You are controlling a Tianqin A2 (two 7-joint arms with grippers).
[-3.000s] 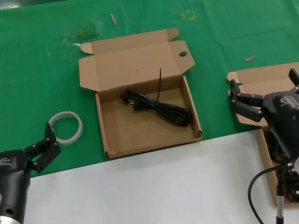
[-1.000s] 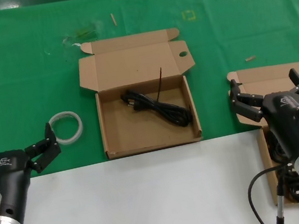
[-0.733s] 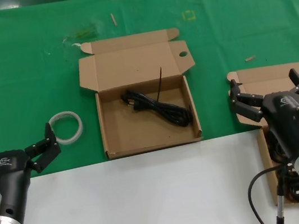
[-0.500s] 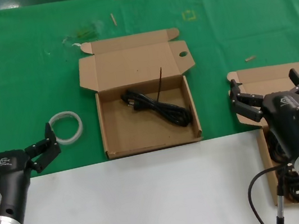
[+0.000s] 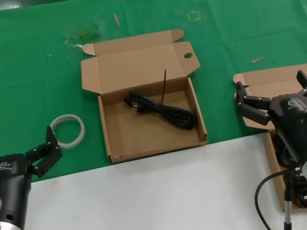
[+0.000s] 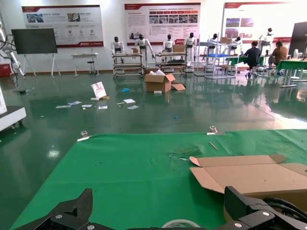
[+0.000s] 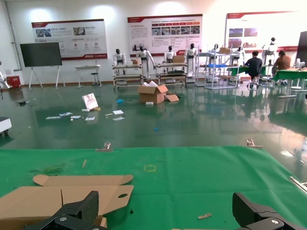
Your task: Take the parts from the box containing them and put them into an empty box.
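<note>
From my head camera, the right arm covers most of the source box point(image 5: 254, 84); I see much of its lid at the far side and a strip of its left wall. The cables inside it point(image 5: 298, 196) show as a dark tangle under the wrist, so I cannot count them. The right gripper point(image 5: 276, 94) hides the box floor beneath it. The left gripper point(image 5: 13, 150) has its far finger cut by the frame edge. In the left wrist view the white ring point(image 6: 181, 223) is clipped at the bottom. In the right wrist view the holed box point(image 7: 62, 194) shows only its lid.
</note>
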